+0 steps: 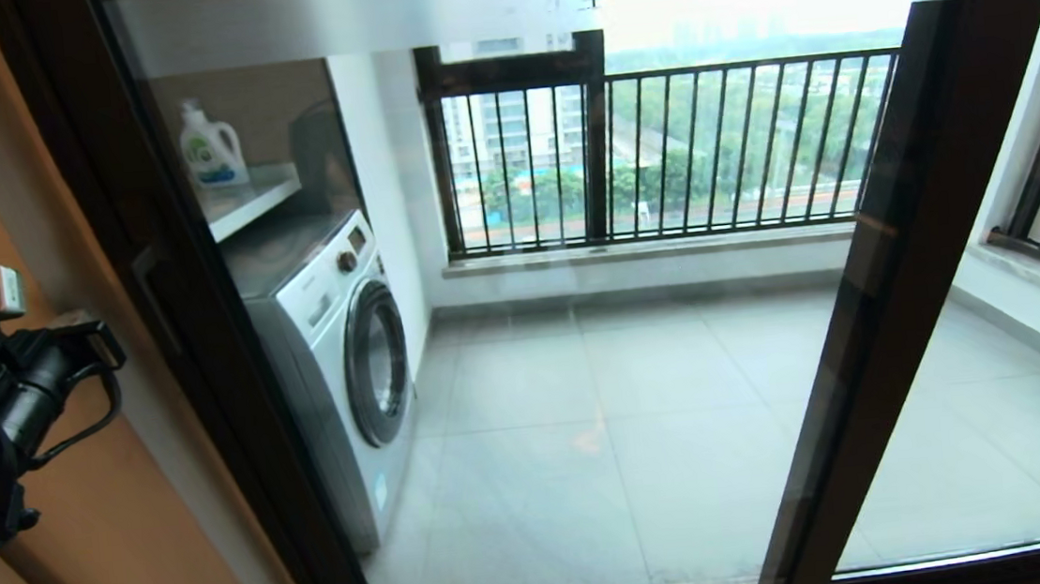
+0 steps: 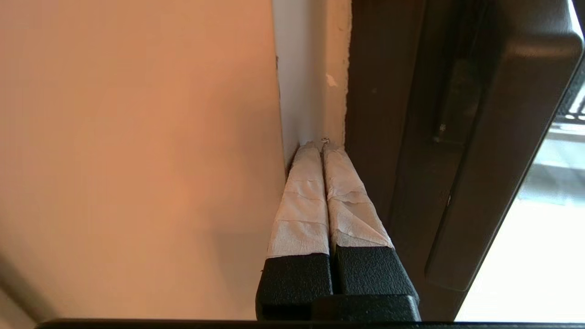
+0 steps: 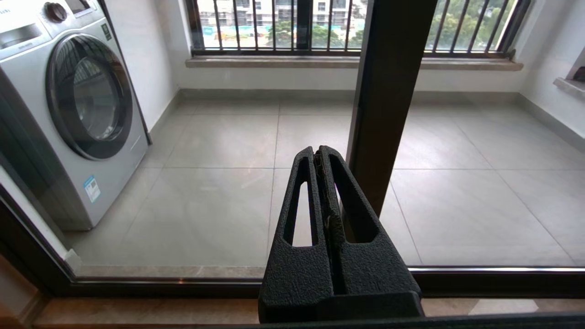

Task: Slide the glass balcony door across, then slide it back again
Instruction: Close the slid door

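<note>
While the glass balcony door stands shut, the left hand, fingers pressed together, touches the wall beside its frame; the right hand is closed too.

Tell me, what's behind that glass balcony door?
Behind the glass balcony door lie a tiled balcony floor, a white washing machine, a detergent bottle on a shelf and a barred window. The door frame hides the machine's left side.

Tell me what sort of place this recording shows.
Most likely a home, at the threshold of a high-rise apartment's laundry balcony. Through the glass balcony door stand a front-loading washing machine, a detergent bottle on a shelf above it, and a barred window overlooking trees and buildings.
</note>
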Controlling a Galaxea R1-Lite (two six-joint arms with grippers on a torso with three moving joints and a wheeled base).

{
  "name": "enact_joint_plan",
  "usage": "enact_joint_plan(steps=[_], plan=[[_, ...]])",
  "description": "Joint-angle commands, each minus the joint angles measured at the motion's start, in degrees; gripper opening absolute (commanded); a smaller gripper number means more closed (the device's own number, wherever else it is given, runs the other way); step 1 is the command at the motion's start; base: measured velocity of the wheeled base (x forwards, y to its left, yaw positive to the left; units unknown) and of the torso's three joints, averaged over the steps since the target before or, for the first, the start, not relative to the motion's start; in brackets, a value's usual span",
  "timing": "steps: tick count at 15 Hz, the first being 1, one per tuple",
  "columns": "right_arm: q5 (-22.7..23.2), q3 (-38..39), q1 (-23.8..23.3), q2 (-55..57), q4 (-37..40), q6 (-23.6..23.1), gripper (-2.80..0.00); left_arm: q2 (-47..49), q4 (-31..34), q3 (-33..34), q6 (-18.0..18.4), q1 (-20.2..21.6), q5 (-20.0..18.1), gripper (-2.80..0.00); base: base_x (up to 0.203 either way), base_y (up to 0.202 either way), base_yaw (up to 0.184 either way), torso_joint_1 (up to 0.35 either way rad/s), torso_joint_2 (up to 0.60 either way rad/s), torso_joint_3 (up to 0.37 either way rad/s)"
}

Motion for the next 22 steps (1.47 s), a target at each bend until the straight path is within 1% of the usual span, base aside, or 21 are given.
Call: enact_joint_plan(steps=[1,3,6,8,9,11,15,16,18,19,22], plan=[[0.07,0.7,0.04,0.05,-0.02,-0.03,-2.8,0.8,-0.18,0.14,0.14,-0.04,-2.12,-2.8,0.0,0.0,0.0,0.0,0.0,0.0],[0.07,0.7,0.04,0.05,-0.02,-0.03,-2.8,1.66,-0.18,0.72,0.37,-0.13,-4.57,-2.8,0.0,0.0,0.0,0.0,0.0,0.0],[-0.01,0.7,0.04,0.05,-0.02,-0.03,-2.8,0.93,-0.26,3.32,0.36,-0.62,-5.3,-2.8,0.0,0.0,0.0,0.0,0.0,0.0],[0.07,0.7,0.04,0.05,-0.02,-0.03,-2.8,-1.11,-0.28,6.33,0.34,-0.66,-7.38,-2.8,0.0,0.0,0.0,0.0,0.0,0.0],[0.07,0.7,0.04,0.05,-0.02,-0.03,-2.8,-1.48,-0.27,6.39,0.38,-0.67,-8.08,-2.8,0.0,0.0,0.0,0.0,0.0,0.0],[0.07,0.7,0.04,0.05,-0.02,-0.03,-2.8,-1.05,-0.27,5.22,0.55,-1.38,-8.2,-2.8,0.0,0.0,0.0,0.0,0.0,0.0],[0.07,0.7,0.04,0.05,-0.02,-0.03,-2.8,2.03,-0.18,1.72,0.56,-4.07,-7.69,-2.8,0.0,0.0,0.0,0.0,0.0,0.0],[0.07,0.7,0.04,0.05,-0.02,-0.03,-2.8,3.31,-0.18,0.87,1.38,-4.51,-7.59,-2.8,0.0,0.0,0.0,0.0,0.0,0.0],[0.07,0.7,0.04,0.05,-0.02,-0.03,-2.8,6.06,-0.18,-0.64,4.29,-4.8,-7.53,-2.8,0.0,0.0,0.0,0.0,0.0,0.0],[0.07,0.7,0.04,0.05,-0.02,-0.03,-2.8,6.94,-0.25,-1.19,4.91,-5.24,-7.43,-2.8,0.0,0.0,0.0,0.0,0.0,0.0],[0.07,0.7,0.04,0.05,-0.02,-0.03,-2.8,6.26,-0.27,-1.25,4.96,-6.63,-7.23,-2.8,0.0,0.0,0.0,0.0,0.0,0.0]])
